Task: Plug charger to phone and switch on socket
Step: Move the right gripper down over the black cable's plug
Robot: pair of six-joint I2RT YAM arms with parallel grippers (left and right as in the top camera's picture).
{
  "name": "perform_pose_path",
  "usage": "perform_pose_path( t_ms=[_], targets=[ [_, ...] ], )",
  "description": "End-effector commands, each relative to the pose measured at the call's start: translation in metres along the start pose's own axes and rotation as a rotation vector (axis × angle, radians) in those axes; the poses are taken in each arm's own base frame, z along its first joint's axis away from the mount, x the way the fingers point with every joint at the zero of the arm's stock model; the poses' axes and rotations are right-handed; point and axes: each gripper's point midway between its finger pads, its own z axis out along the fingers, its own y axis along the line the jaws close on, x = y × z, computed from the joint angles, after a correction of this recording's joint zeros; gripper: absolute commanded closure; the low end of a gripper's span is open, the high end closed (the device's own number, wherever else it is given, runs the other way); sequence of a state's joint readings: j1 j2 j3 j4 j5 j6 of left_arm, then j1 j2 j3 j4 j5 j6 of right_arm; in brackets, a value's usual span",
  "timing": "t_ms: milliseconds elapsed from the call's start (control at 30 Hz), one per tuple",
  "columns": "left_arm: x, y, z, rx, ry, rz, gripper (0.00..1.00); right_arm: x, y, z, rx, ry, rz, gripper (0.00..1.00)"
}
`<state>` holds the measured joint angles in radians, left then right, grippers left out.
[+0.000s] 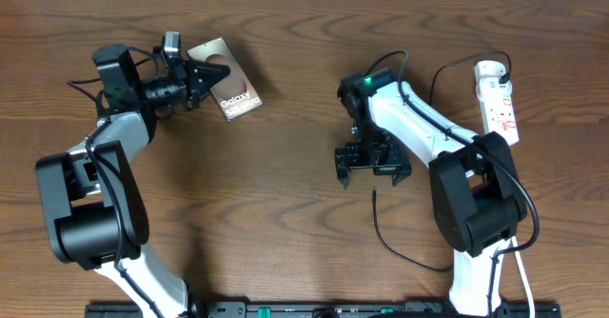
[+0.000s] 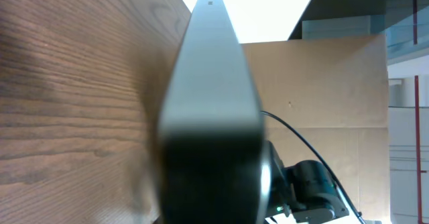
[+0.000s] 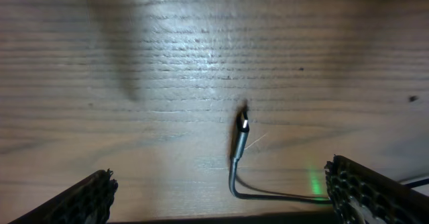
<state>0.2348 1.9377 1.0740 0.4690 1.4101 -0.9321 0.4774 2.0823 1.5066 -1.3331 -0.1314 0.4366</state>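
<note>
**Across a brown wooden table (image 1: 285,223), one arm gripped a phone while the other hung open above a charger tip**

At the upper left of the overhead view, the left gripper (image 1: 211,73) was clenched on the middle of one long side of the phone (image 1: 236,97). The phone was a small flat light-coloured rectangular slab with a brownish patch and white "Galaxy" lettering. The left wrist view showed the phone (image 2: 211,76) edge-on, running away from the camera with wood grain filling the left side. Its far end was clear of the wood. Holding it this way probably kept it steady and turned a narrow edge outward for plugging.

Near the centre of the overhead view, the right gripper (image 1: 373,175) pointed down at the table with its fingers spread wide, holding nothing. Just below it in the frame lay the free end of the charger (image 1: 375,213), a long thin black cable with a small connector tip. In the right wrist view the charger (image 3: 236,153) lay flat on the wood, mid-frame. It sat apart from both fingers of the right gripper (image 3: 220,172), which seemed lined up to close on it.

The cable curved toward the lower right of the overhead frame. At the upper right sat the socket (image 1: 500,99), a narrow white power strip with red markings, well apart from the phone. Neither gripper was near its switch, so both plugging and switching looked yet to be done.
</note>
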Motion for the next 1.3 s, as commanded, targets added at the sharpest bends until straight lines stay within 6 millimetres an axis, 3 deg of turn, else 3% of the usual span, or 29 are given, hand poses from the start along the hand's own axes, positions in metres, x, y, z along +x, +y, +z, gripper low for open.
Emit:
perform_pose_path(
  t_ms=[0, 500, 1267],
  targets=[
    [0.001, -0.014, -0.001, 0.028, 0.030, 0.028, 0.93, 0.005, -0.001, 0.011, 0.013, 0.025, 0.061, 0.01],
    [0.001, -0.014, -0.001, 0.028, 0.030, 0.028, 0.93, 0.019, -0.009, 0.037, 0.033, 0.078, 0.112, 0.03],
    [0.001, -0.014, -0.001, 0.028, 0.030, 0.028, 0.93, 0.026, 0.010, 0.042, 0.036, 0.067, 0.103, 0.05]
  ],
)
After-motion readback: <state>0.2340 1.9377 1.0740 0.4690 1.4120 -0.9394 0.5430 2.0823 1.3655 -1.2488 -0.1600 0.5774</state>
